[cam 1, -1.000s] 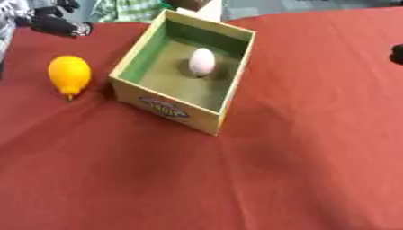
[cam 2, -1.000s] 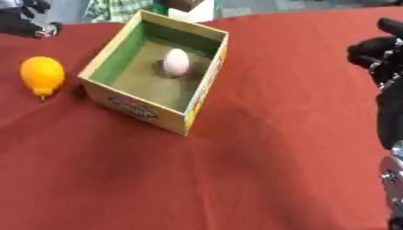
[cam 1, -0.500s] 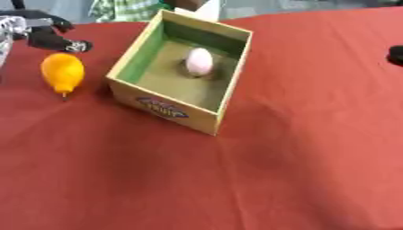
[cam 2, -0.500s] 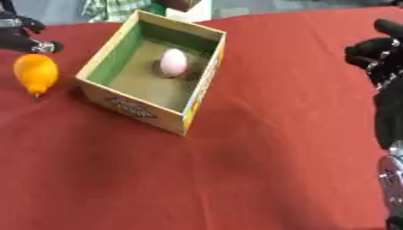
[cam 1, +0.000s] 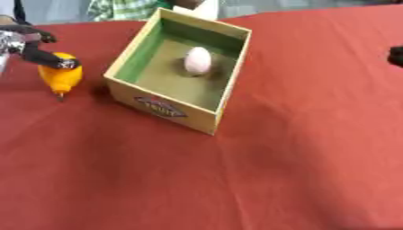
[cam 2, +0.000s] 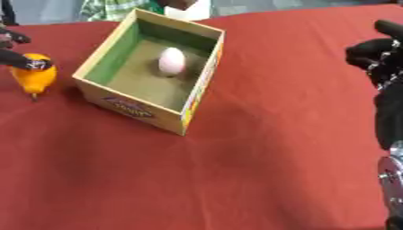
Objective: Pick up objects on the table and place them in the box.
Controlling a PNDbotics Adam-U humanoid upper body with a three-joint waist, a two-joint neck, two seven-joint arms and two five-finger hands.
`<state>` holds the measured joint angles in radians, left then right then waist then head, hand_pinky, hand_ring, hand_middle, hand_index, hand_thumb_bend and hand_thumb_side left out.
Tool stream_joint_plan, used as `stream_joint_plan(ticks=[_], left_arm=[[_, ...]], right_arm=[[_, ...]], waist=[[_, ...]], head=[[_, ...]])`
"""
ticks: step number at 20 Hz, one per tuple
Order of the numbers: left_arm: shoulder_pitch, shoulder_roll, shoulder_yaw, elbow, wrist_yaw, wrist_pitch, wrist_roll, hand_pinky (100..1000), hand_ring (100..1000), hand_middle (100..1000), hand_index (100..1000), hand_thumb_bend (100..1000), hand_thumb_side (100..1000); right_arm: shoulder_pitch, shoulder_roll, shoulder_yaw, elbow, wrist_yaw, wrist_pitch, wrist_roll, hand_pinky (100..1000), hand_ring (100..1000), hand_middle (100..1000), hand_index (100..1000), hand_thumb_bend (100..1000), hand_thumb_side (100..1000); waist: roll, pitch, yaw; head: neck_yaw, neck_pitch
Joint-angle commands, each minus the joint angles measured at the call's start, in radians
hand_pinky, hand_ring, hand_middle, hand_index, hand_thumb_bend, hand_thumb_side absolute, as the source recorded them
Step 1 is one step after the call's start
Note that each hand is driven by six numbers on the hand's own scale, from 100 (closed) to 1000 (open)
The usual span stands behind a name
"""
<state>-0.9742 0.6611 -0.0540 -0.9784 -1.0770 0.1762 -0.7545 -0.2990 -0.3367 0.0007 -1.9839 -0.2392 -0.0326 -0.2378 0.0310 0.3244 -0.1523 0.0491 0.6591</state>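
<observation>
One open cardboard box with green inner walls stood on the table, holding one white egg on its floor, and one orange-yellow lemon-shaped fruit lay on the cloth just beside the box's left side. The left hand reached in from the left edge with a dark finger touching the top of the fruit, though whether it gripped could not be told; the right hand hung at the right edge with fingers curled, holding nothing. A plain red cloth covered the table, and a grey floor and a green checked cloth showed beyond its far edge.
</observation>
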Motion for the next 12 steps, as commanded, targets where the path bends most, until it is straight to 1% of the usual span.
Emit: stream_joint_plan(ticks=[1,4,8,9,10,11,12], left_arm=[[-0.009,0.044,0.014,0.003,-0.011,-0.028,-0.025,877,975,979,1000,485,761],[-0.007,0.051,0.017,0.005,-0.003,-0.058,-0.063,873,969,965,1000,492,760],[-0.002,0.052,0.018,0.008,-0.008,-0.08,-0.096,861,952,933,1000,492,752],[-0.001,0.051,0.018,0.008,-0.01,-0.084,-0.102,852,939,905,985,479,746],[0.0,0.05,0.018,0.009,-0.012,-0.087,-0.106,850,935,898,975,474,744],[0.0,0.048,0.019,0.01,-0.013,-0.09,-0.111,836,910,856,930,439,726],[0.0,0.048,0.019,0.011,-0.014,-0.092,-0.114,832,900,843,912,420,712]], right_arm=[[-0.005,-0.007,-0.006,-0.016,0.007,0.005,-0.001,737,671,548,791,100,958],[-0.003,-0.006,-0.006,-0.016,0.009,0.009,-0.003,737,671,547,791,100,958],[-0.004,-0.005,-0.007,-0.016,0.01,0.014,-0.007,737,672,546,790,100,958],[-0.004,-0.004,-0.007,-0.016,0.01,0.014,-0.009,737,672,545,789,100,957],[-0.004,-0.004,-0.007,-0.016,0.01,0.015,-0.011,737,672,545,789,100,957],[-0.004,-0.003,-0.008,-0.016,0.01,0.016,-0.012,737,672,545,789,100,956],[-0.004,-0.003,-0.008,-0.016,0.01,0.016,-0.014,737,672,544,788,100,956]], waist=[[-0.001,-0.017,0.003],[0.0,-0.017,0.006],[-0.001,-0.016,0.008],[-0.002,-0.016,0.008],[-0.002,-0.016,0.008],[-0.003,-0.016,0.007],[-0.003,-0.016,0.007]], head=[[-0.005,-0.006],[-0.006,-0.005],[-0.005,-0.006],[-0.005,-0.007],[-0.005,-0.007],[-0.005,-0.007],[-0.005,-0.007]])
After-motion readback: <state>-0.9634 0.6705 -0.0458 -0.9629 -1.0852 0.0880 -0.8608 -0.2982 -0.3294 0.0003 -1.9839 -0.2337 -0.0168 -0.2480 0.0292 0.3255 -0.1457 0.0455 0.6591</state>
